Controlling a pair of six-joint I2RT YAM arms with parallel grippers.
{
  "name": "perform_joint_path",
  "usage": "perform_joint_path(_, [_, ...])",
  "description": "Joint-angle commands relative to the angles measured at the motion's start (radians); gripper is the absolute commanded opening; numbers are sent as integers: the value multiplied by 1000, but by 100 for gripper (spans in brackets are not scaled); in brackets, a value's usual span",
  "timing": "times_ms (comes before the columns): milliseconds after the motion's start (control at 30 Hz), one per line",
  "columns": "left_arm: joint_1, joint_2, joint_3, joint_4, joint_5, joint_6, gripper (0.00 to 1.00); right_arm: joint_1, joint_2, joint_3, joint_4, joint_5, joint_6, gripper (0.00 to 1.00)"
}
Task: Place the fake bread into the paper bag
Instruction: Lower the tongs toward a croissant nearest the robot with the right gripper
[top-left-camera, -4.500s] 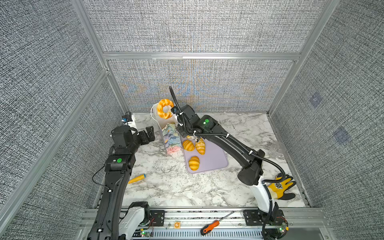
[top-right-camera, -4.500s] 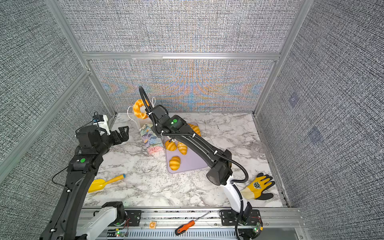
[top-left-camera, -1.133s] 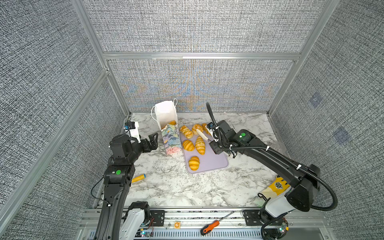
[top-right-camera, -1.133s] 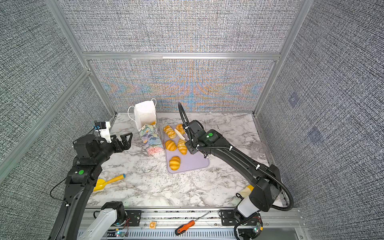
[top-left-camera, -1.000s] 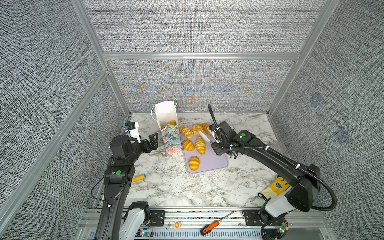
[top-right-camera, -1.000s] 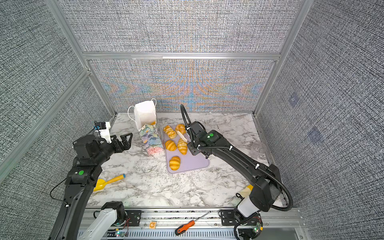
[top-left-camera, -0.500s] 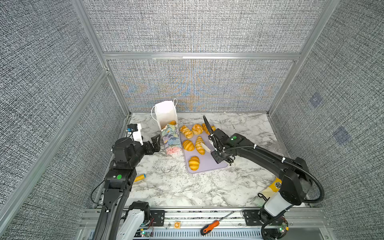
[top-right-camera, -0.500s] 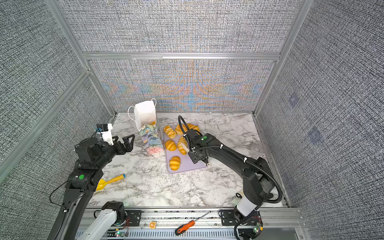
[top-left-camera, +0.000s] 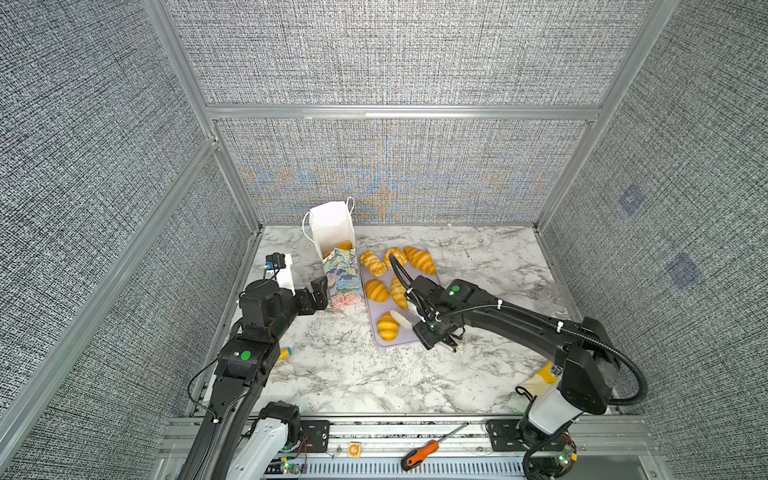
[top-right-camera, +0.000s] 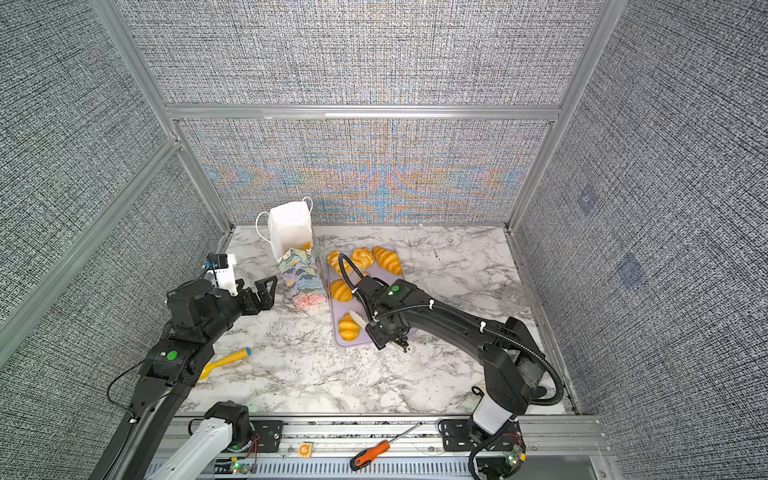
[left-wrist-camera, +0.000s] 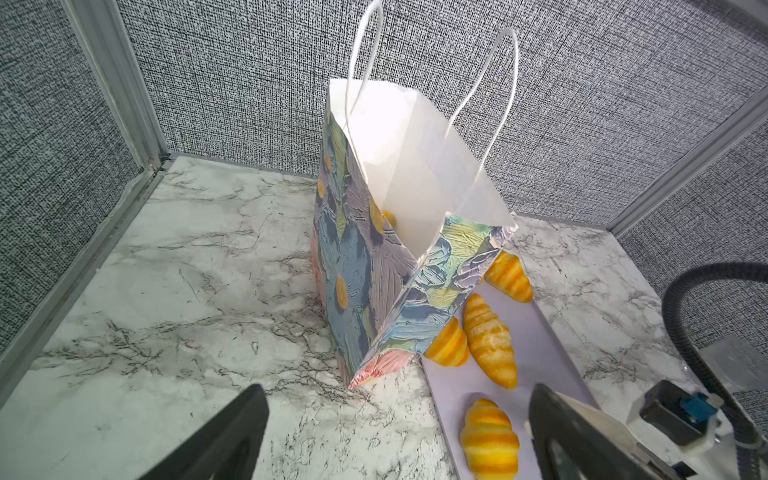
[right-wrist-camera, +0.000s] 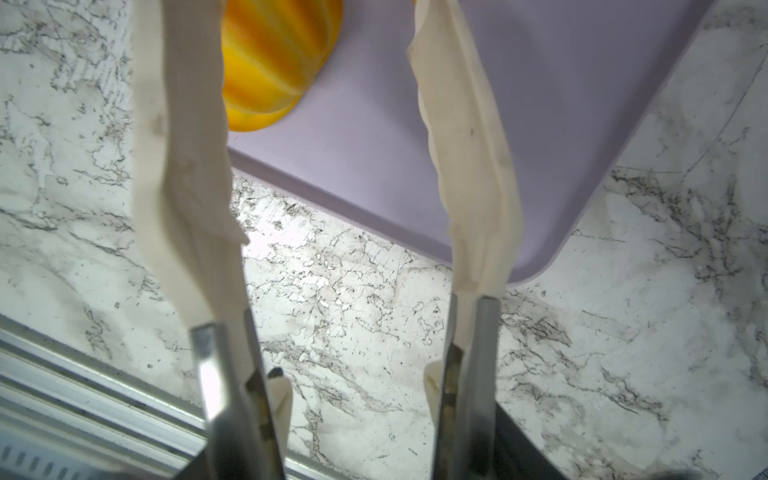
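Left tool (left-wrist-camera: 397, 392) wide near paper bag (left-wrist-camera: 361, 270) — right tool (right-wrist-camera: 318, 95) parted, empty, roll (right-wrist-camera: 270, 62) alongside.

White-marbled tabletop (top-left-camera: 353, 374), and a flat lilac tray (right-wrist-camera: 540, 104) lying on it toward the middle. Near the left edge, a yellow scoop (top-right-camera: 224, 360) with a blue-tipped handle, flat on the marble. Down front on the metal rail (top-left-camera: 415, 428), an orange-handled screwdriver (top-left-camera: 432, 447) lies at a slant.

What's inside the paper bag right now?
A bit of orange bread shows low inside the paper bag, against its white inside. Its printed side hides the bottom, so any more bread there cannot be seen.
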Motion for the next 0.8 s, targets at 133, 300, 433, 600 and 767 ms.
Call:
perform_joint_path(133, [-28,20,6,21,-35,5,99,69,20,19,-59,-61,66,66])
perform_joint_path(300, [-42,32,10,21,-45,8,99,85,71,52,-89,-36,77,67])
perform_joint_path(433, [-48,32,13,11,-56,11,99,91,115,85,-115,-14,70,68])
perform_joint_path(600, [-51,21,13,2,-73,13,99,92,154,114,-133,12,55,68])
perform_joint_path(767, [-53,19,13,1,-74,13,99,91,183,120,-147,36,32,66])
